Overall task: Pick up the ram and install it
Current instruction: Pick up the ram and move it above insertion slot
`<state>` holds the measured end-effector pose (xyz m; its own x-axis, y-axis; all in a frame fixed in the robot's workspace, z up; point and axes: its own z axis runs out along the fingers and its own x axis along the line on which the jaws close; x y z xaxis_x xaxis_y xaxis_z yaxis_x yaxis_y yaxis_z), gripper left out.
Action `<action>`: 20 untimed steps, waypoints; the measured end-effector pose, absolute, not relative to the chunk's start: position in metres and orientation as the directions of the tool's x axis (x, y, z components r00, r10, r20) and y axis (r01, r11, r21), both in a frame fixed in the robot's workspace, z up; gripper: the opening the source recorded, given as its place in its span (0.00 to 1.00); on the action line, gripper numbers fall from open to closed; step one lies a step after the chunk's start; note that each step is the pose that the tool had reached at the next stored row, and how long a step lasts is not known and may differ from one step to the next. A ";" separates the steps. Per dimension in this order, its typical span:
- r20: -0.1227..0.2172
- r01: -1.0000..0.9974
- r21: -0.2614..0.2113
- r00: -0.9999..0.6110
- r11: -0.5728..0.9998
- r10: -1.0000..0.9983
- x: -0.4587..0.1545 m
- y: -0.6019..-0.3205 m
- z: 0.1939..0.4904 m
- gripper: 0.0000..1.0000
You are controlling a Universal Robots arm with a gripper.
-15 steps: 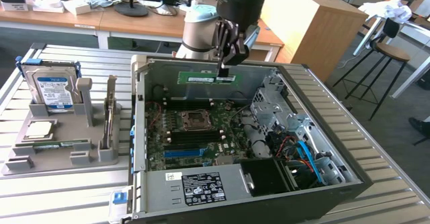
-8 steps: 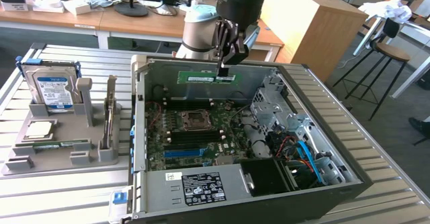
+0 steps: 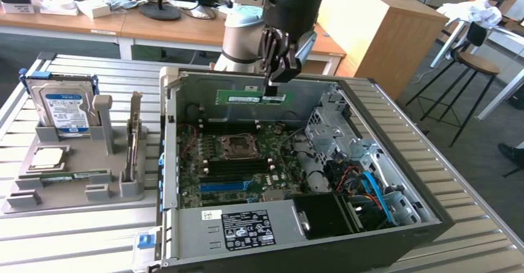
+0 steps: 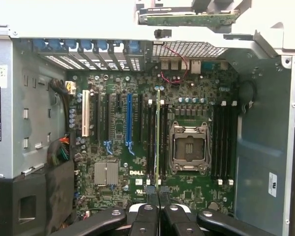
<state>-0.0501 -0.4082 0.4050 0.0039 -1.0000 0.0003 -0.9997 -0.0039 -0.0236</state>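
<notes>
From the exterior view, the robot arm (image 3: 291, 9) hangs over an open computer case (image 3: 188, 224) that sits on a metal table (image 3: 483, 224). Its gripper (image 3: 273, 91) is squeezed tight on the top edge of the ram (image 3: 245, 96). The ram is a long green stick. It lies level in the air, up above the green board (image 3: 270, 162) inside the case, and it is not down in any slot. On the exterior view's left is a gray tray (image 3: 24, 202) with a hard drive (image 3: 64, 110) standing in it.

From the wrist view, the ram (image 4: 158, 132) looks like a thin line, seen from its edge. The two black fingers (image 4: 146, 216) press on it from both sides. The ram lines up with the long black slots (image 4: 151, 128) just beside the silver chip holder (image 4: 189, 147). A blue slot (image 4: 129, 120) is a bit further off.
</notes>
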 end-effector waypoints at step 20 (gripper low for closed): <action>0.000 -0.999 -0.024 -0.023 0.023 -1.000 -0.050 -0.408 0.385 0.11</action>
<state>-0.0501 -0.4082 0.3855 -0.0229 -0.9997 0.0002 -0.9995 0.0229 -0.0237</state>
